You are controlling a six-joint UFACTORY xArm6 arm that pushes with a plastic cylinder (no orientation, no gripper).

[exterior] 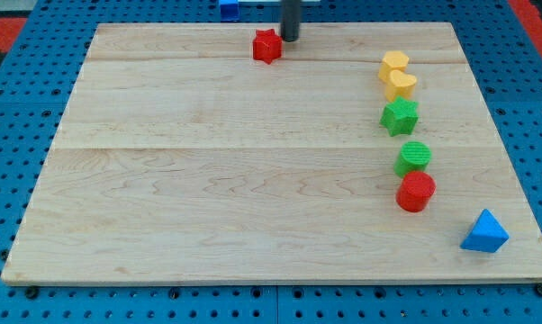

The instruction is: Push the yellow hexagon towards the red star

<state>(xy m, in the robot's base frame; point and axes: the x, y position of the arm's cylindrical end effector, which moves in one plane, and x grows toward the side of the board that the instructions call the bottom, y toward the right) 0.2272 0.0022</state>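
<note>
The red star point(266, 45) lies near the board's top edge, a little left of centre. My tip point(290, 39) stands just to its right, close beside it; I cannot tell if it touches. The yellow hexagon point(394, 64) lies at the upper right, far to the right of my tip. A yellow heart-shaped block point(401, 85) touches it from below.
Below the yellow blocks a column runs down the right side: a green star point(400, 117), a green cylinder point(414, 157), a red cylinder point(416, 192). A blue triangle point(484, 232) sits at the lower right. A blue block point(229, 9) lies off the wooden board point(208, 180) at the top.
</note>
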